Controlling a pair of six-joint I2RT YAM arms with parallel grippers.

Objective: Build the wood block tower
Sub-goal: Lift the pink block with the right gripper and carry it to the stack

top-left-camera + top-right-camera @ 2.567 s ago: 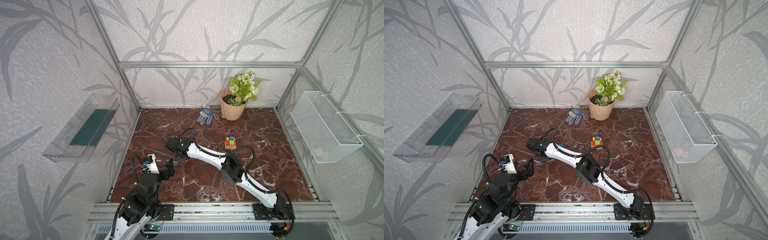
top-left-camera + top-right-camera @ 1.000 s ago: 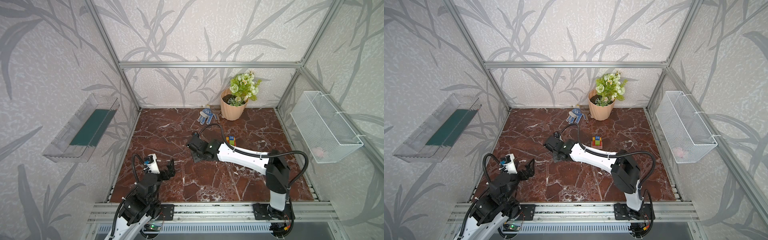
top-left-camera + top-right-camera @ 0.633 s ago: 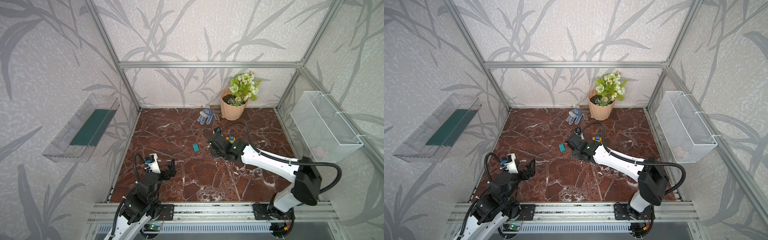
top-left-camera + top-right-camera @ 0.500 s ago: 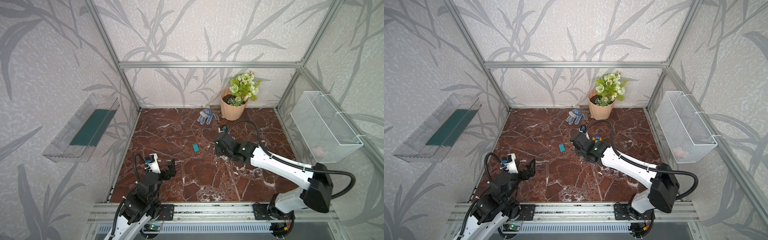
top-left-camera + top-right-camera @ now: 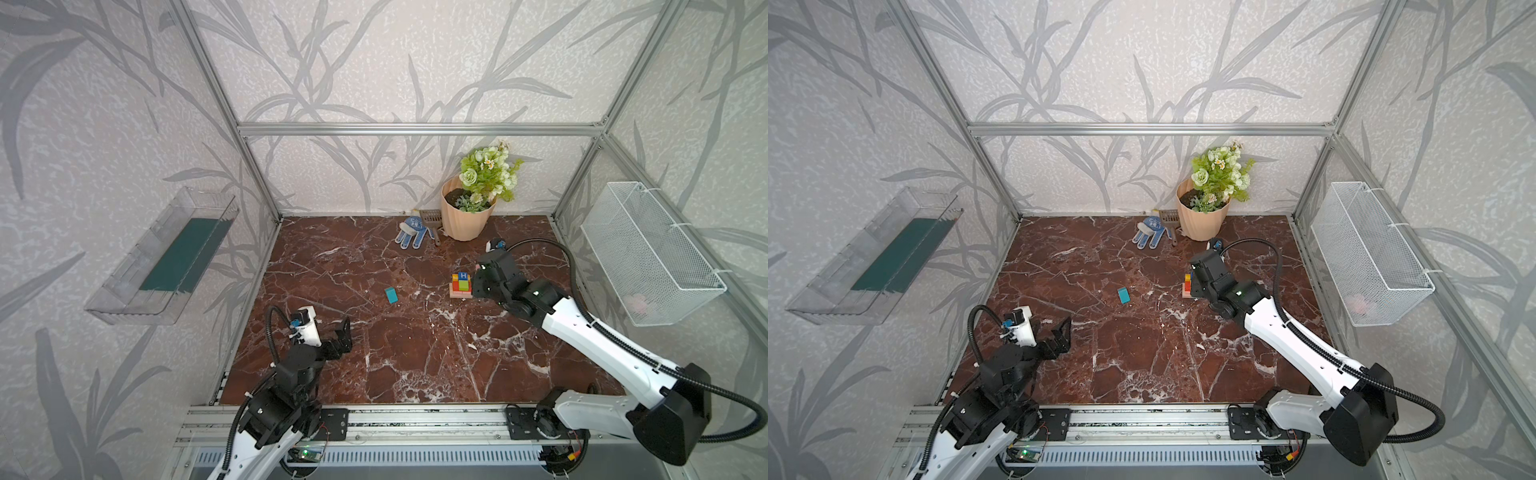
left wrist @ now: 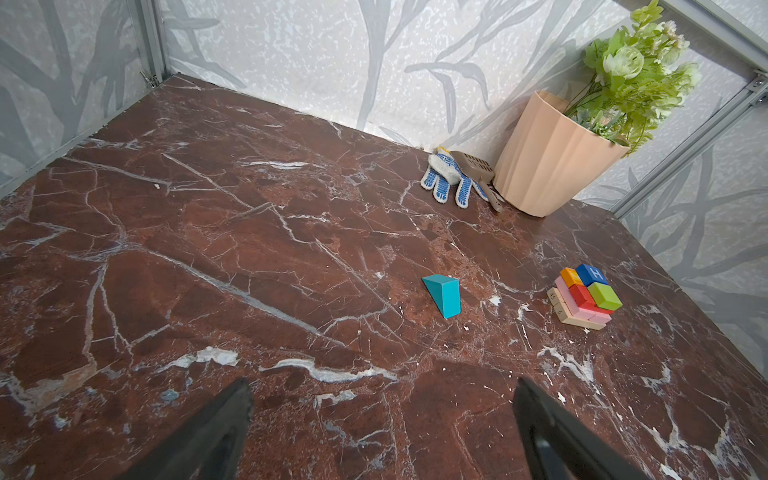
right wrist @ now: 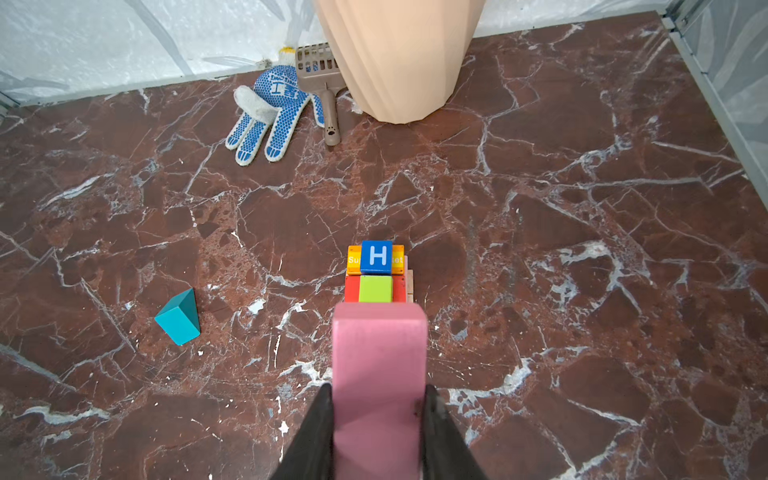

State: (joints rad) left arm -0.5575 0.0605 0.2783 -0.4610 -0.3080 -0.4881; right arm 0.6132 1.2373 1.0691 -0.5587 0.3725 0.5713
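Note:
The tower is a low stack right of centre: tan and pink layers below, then red and orange, with a lime green cube and a blue H cube on top. My right gripper is shut on a pink block and hangs just beside the tower, on its right in both top views. The gripper partly hides the tower. A teal wedge block lies alone left of it. My left gripper stands open and empty at the front left.
A peach flowerpot stands at the back wall with a blue-dotted glove and a brown scoop beside it. A wire basket hangs on the right wall, a clear tray on the left wall.
My right arm has swung from left of centre over to the right with the pink block, ending beside the tower. The teal block now shows on the floor. The left arm has not moved.

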